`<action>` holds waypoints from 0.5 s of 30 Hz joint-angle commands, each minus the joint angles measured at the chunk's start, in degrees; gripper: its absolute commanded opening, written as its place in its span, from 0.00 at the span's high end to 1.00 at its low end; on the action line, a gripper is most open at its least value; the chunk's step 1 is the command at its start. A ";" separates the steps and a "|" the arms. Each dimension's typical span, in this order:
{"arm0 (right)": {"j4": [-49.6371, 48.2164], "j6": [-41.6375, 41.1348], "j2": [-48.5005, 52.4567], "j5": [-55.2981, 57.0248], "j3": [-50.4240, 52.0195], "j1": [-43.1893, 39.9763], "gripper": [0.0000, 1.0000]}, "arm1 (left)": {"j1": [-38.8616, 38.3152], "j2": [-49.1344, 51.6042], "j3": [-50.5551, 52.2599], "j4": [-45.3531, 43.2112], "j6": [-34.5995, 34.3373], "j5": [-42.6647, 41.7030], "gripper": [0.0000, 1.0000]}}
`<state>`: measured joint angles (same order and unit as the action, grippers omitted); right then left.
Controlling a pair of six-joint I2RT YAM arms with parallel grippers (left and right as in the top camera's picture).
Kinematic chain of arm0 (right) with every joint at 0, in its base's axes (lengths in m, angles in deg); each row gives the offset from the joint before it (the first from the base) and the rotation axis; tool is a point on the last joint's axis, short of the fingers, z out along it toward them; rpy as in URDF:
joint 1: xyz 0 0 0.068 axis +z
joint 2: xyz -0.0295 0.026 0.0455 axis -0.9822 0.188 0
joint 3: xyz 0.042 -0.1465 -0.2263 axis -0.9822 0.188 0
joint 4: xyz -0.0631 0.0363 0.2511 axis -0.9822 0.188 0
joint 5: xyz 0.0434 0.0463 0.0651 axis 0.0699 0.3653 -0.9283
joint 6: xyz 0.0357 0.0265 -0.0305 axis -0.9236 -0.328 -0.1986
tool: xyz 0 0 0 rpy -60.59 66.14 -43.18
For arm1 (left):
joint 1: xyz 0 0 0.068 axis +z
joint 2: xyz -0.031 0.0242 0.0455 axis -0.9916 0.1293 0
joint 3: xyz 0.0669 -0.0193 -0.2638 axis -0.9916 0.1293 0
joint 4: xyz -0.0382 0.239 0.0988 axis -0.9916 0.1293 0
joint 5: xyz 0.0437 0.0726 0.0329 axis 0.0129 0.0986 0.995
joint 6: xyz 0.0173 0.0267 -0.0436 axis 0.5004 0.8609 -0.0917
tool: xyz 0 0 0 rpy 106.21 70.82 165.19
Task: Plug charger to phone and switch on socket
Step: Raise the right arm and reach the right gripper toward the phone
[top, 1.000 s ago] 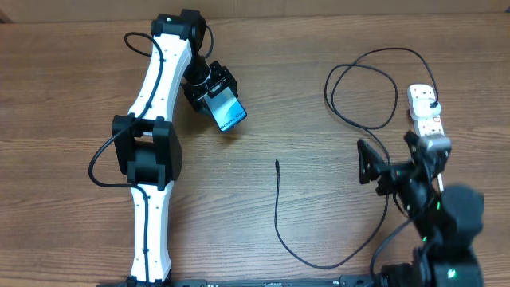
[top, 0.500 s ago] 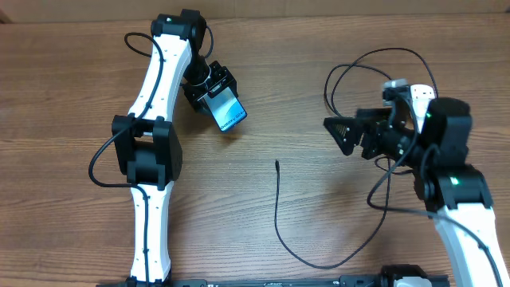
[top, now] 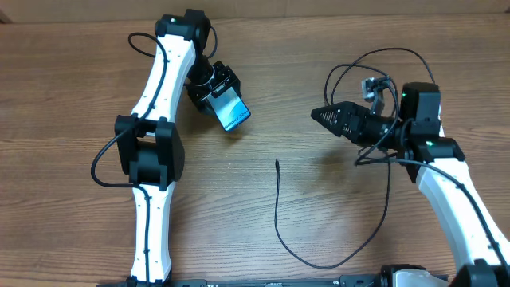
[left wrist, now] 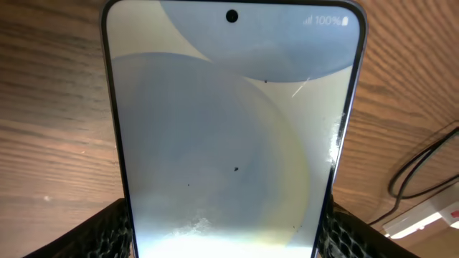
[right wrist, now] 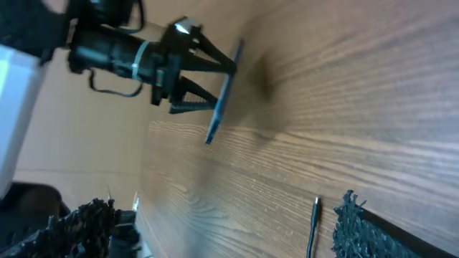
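Overhead, the left hand is clamped on the phone, which sits tilted with its blue screen showing, just left of the middle of the table. The right hand hovers over mid-table, pointing left. The charger lies loose on the wood, its connector tip between the two hands and touching neither. From the left wrist, the lit phone fills the frame, pinched between black fingers; a corner of the socket peeks in at lower right. From the right wrist, that hand's fingers are spread wide with nothing between them, and the connector tip lies just beside one.
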<state>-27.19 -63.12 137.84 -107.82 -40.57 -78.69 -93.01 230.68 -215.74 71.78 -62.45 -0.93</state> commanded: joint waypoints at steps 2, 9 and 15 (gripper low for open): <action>-0.55 -2.43 3.65 2.29 -1.33 1.07 0.00 | -1.42 -0.35 -1.66 -0.94 -3.78 -1.95 0.96; -3.28 -5.25 7.69 6.60 -1.29 4.70 0.00 | -3.13 -0.35 -1.66 -1.81 -11.80 -1.99 0.96; -6.95 -5.64 8.07 7.34 -1.29 7.98 0.00 | -4.98 -0.35 -1.66 -3.34 -18.14 -5.29 0.96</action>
<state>-32.79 -67.91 145.80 -101.79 -40.57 -72.11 -96.66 230.68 -215.74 69.40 -74.78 -2.25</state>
